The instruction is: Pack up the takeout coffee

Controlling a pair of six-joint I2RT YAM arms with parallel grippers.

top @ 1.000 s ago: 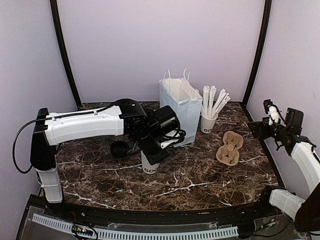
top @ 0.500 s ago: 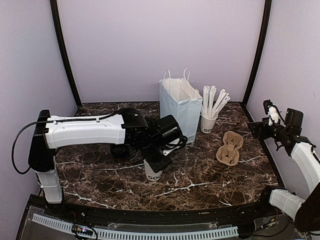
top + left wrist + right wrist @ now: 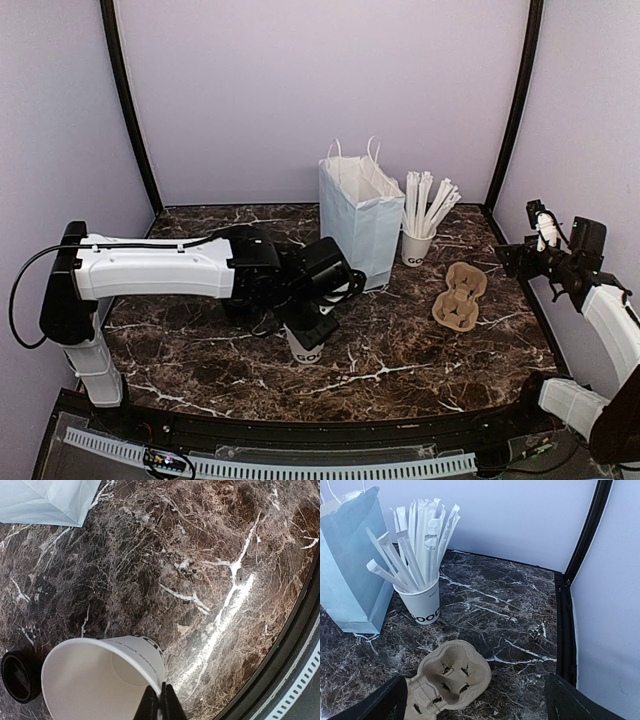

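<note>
Dark marble tabletop (image 3: 420, 350) under lilac walls (image 3: 320, 90): my left gripper (image 3: 160, 700) is pinched shut on the rim of the small white paper takeout cup (image 3: 100, 675), which stands open near 6 o'clock. Its round black plastic lid (image 3: 19, 676) lies at its 10 o'clock, so I judge I'm steadying it for capping. My left arm (image 3: 150, 270) stretches low from 9 o'clock, wrist tipped down; my right gripper (image 3: 475, 707) hangs wide apart, empty, at 3 o'clock.

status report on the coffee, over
Left gripper shut on takeout coffee rim; right gripper open, off to the side. Coffee lidless, black lid beside it. White bag upright behind.
</note>
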